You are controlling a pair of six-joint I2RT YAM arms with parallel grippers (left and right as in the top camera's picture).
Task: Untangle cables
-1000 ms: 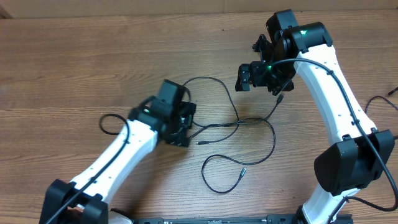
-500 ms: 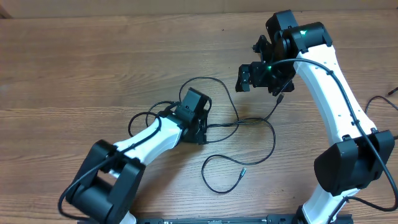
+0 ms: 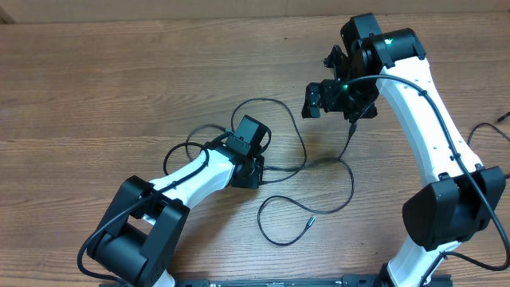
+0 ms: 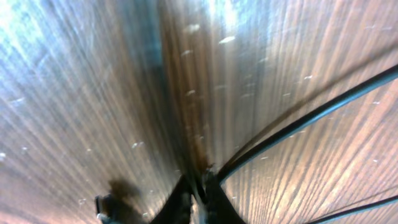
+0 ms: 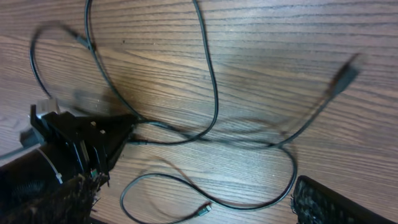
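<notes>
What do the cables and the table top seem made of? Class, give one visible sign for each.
The cables: probably rubber or plastic sheathing, black, smooth, faintly glossy; they curve in loose loops without kinking. The table: wood or wood-look laminate, brown with long grain lines and a dull sheen; which of the two cannot be told.

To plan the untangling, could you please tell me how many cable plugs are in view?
3: one plug near the right gripper, one at lower middle, one by the left gripper, which pinches its cable. More may be hidden beneath it.
</notes>
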